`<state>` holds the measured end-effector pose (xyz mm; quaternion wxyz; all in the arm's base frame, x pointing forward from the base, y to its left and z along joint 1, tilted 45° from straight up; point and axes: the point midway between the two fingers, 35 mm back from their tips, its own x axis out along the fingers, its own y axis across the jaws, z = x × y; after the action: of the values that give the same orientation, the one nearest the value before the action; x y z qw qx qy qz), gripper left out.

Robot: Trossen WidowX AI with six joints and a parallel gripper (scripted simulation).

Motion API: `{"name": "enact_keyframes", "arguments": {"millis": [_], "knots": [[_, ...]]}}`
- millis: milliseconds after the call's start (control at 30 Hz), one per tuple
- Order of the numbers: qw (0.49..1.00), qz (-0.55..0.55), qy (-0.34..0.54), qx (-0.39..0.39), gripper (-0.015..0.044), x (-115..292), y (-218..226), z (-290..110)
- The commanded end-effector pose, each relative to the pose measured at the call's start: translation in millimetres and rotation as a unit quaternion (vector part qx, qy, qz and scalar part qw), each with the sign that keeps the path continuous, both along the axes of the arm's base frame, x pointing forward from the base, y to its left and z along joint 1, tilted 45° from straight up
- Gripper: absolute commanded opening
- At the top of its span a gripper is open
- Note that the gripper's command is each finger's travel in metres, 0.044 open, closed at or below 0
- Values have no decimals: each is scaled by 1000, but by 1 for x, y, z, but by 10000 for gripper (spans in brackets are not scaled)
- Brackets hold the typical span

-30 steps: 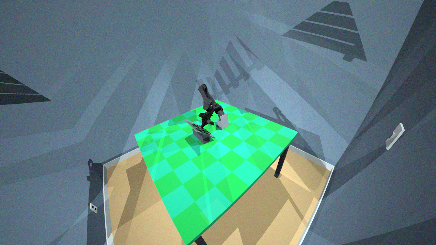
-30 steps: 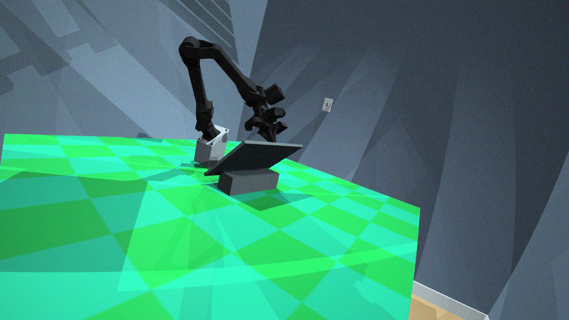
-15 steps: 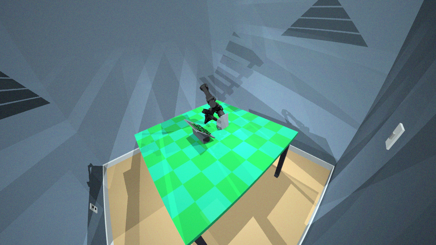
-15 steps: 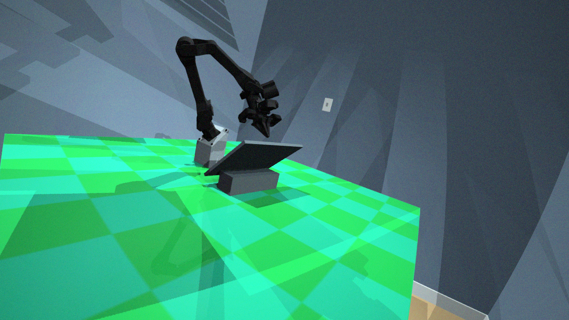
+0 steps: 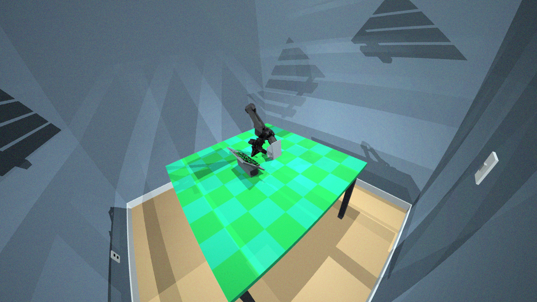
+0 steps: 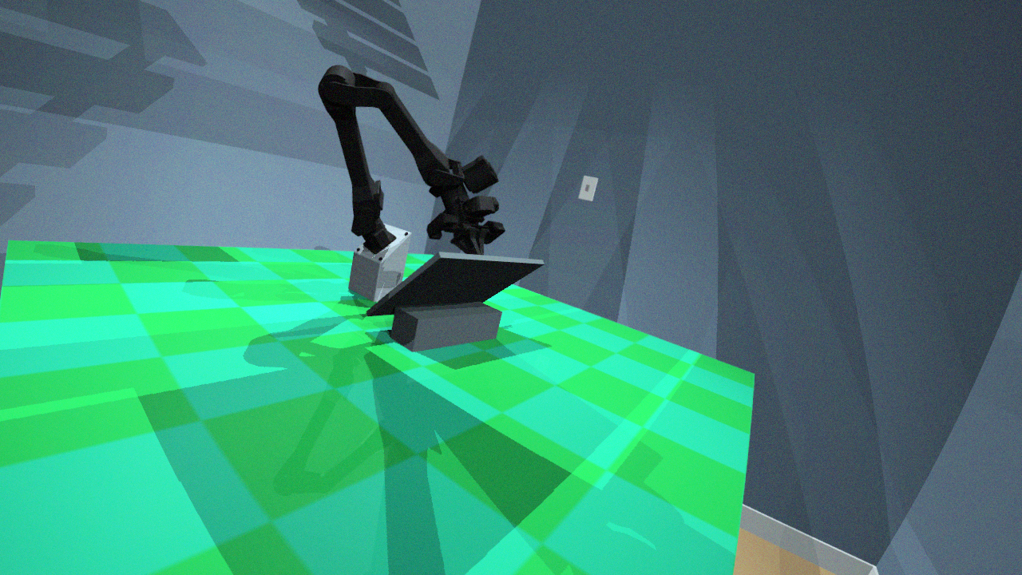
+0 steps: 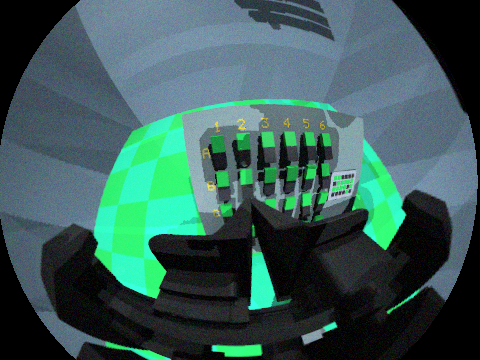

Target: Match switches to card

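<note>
Much stays hidden from the side: the panel (image 6: 457,280) shows only its dark flat underside and thin edge, tilted up on a grey block (image 6: 446,325), so no switch face is readable there. From high up the switches (image 5: 246,158) are a speckle of green and black, too small to count.

The wrist view does better. Fingers pressed together, nothing between them; two blunt, dark, wedge-shaped tips (image 7: 220,254), matte. They cover the near row's middle, so that row is only partly seen. Whether the tips touch a switch or sit just above, cannot tell.

Beyond the fingers: grey panel face, six columns numbered 1 to 6 in yellow, at least four rows; row letters blurred. Each switch (image 7: 268,140) a small block, half green, half dark. Which halves stand raised is hard to judge at this grain.

Card (image 7: 342,186): small, pale, right of the fingers and beyond them, at the grid's edge; its squares are a green-and-dark smear.

One arm (image 6: 400,121), black, angular. One worktop (image 5: 300,176), glossy green checker.
</note>
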<state>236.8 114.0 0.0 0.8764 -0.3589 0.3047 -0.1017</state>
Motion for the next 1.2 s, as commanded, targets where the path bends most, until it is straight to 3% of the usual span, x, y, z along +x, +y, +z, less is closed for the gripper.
{"name": "enact_keyframes", "arguments": {"millis": [0, 1167], "knots": [[1000, 1, 0, -4, 0, 2, -4, -2], [1000, 1, -1, -5, 0, 19, -13, -13]]}}
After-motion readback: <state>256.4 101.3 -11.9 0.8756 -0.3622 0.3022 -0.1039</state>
